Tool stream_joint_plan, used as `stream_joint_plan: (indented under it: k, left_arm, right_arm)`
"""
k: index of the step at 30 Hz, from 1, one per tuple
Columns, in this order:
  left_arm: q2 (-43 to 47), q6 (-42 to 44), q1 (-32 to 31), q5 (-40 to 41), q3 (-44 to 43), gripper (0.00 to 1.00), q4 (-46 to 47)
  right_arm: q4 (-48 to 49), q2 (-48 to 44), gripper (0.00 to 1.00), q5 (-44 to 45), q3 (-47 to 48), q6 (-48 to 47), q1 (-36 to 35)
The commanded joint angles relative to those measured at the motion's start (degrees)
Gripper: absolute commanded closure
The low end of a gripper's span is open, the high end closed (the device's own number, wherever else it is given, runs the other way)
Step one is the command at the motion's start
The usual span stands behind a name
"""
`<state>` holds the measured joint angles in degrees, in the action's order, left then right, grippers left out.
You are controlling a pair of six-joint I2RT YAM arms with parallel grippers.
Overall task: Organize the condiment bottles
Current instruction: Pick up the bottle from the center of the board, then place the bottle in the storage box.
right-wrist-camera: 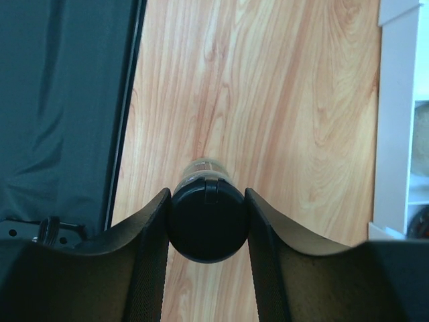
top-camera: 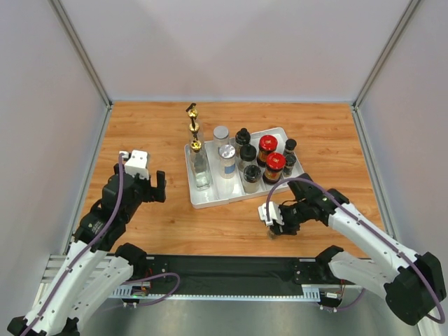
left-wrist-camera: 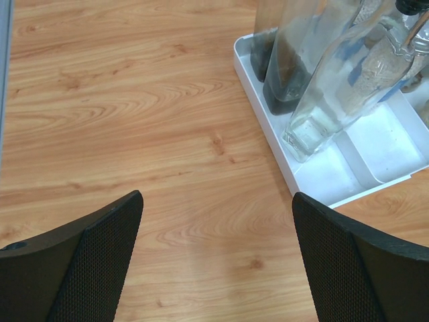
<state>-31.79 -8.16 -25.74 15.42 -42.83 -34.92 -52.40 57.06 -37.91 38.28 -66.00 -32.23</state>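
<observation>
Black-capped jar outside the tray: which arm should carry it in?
Right. The right gripper is shut around the black-capped jar; the left gripper is open over bare wood left of the tray.

Sitting mid-frame on the surface [top-camera: 140, 133] in the top view: the tray [top-camera: 217, 199]. Standing in its left column, one behind another: three tall bottles [top-camera: 200, 171]. Filling the columns to their right, packed side by side: lidded jars [top-camera: 246, 155]. Hovering left of the tray and apart from it: the left gripper [left-wrist-camera: 218, 198], jaws spread wide over bare surface. Upright below the right part of the tray: a small jar [right-wrist-camera: 206, 225], being pinched on both sides by the jaws of the right gripper [top-camera: 275, 229].
</observation>
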Motion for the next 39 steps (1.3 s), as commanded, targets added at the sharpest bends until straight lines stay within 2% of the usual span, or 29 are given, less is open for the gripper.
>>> stream_joint_plan:
  k: [1, 4, 5, 7, 11, 16, 25, 39]
  left_arm:
    - [0.9, 1.1, 0.3, -1.1, 0.3, 0.0, 1.9]
    - [1.3, 1.0, 0.3, -1.1, 0.4, 0.0, 1.8]
    - [1.5, 1.0, 0.3, -1.2, 0.4, 0.0, 1.9]
    - [1.8, 1.0, 0.3, -1.2, 0.4, 0.0, 1.8]
    - [2.1, 1.0, 0.3, -2.1, 0.5, 0.0, 2.0]
    - [2.3, 1.0, 0.3, -2.8, 0.5, 0.0, 2.1]
    - [2.5, 1.0, 0.3, -2.8, 0.6, 0.0, 2.1]
    - [2.3, 1.1, 0.3, -2.8, 0.5, 0.0, 2.2]
  right_arm:
    - [0.8, -3.0, 0.86, 4.3, 1.6, 4.0, -0.3]
    - [4.3, -5.7, 0.99, 7.7, 3.1, 10.1, 1.3]
    - [5.2, -6.7, 1.0, 8.0, 4.1, 13.7, 4.2]
    - [5.7, -6.9, 1.0, 6.2, 5.4, 15.4, 8.6]
    - [5.7, -4.9, 1.0, 0.4, 8.8, 18.4, 23.7]
    - [6.7, -2.0, 1.0, -6.2, 12.8, 21.9, 37.1]
    - [19.9, 4.5, 1.0, -1.9, 14.5, 32.4, 39.6]
    - [26.8, 16.5, 1.0, 0.8, 17.2, 33.3, 39.5]
